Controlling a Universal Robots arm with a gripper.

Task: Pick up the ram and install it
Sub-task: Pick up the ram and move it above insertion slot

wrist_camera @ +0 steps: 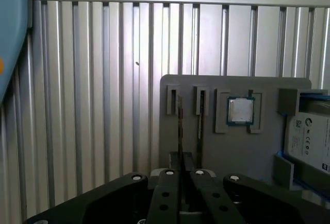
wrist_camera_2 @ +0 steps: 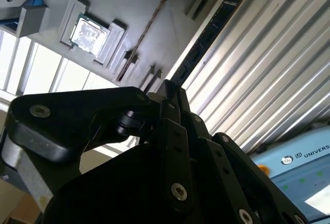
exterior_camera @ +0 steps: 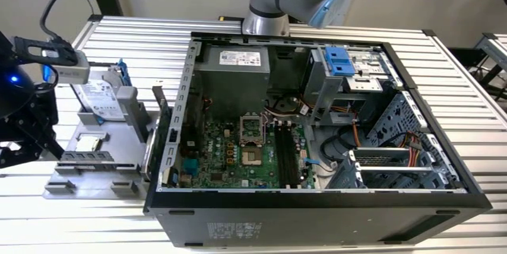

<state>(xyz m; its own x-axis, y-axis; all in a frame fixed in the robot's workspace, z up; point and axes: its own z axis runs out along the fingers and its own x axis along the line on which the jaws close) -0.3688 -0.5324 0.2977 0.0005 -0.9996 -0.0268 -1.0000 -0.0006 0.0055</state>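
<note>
Finding 1, position of the ram. The ram [wrist_camera_2: 206, 38] is pinched at one end between the gripper's [wrist_camera_2: 170, 92] pressed-together fingertips. Its long axis runs straight out from the fingertips, at right angles to the gripper. In the first wrist view it is seen edge-on as a thin dark line reaching from the fingertips toward a slot block at the tray's edge. Whether its far end is free of that block cannot be told.

Finding 2, neighbours on the tray. A second thin stick [wrist_camera: 200, 126] stands just beside the ram and parallel to it. Next along on the grey tray [wrist_camera: 232, 157] are a square silver chip [wrist_camera: 241, 110] in its own recess, then a hard drive [wrist_camera: 309, 141] in a blue frame.

Finding 3, bearing of the computer. In the exterior view the gripper hangs at the view's left, over the tray. The open computer case [exterior_camera: 317, 203] lies to the view's right of the tray, just beside it. The long black slots [exterior_camera: 285, 153] on its board run near to far.

Finding 4, surface and room. Tray and case rest on a ribbed metal surface [exterior_camera: 467, 88]. Judgement: the board's slots sit among cables and a drive cage, so clearance there looks tight.
</note>
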